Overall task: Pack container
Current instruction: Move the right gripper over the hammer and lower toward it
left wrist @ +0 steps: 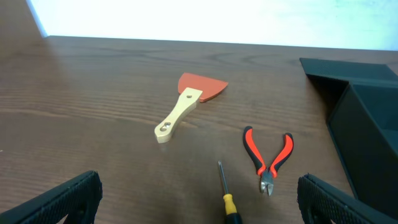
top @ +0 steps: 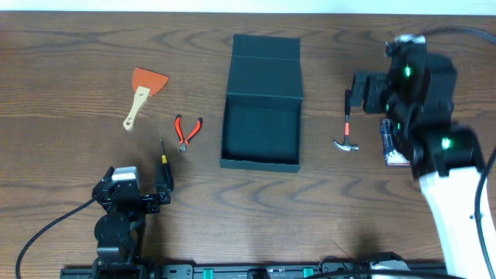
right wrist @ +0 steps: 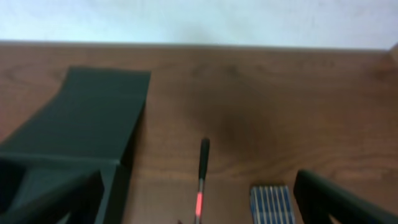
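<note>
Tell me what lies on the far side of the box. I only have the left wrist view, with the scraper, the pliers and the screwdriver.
Observer: A hammer lies to the right of the container, with its head toward the robot.
Operator: Anything else over there?
Observer: A small blue case lies just right of the hammer's head.
Operator: Is anything in the container yet?
Observer: No. Its lid is folded back and the inside is bare.
</note>
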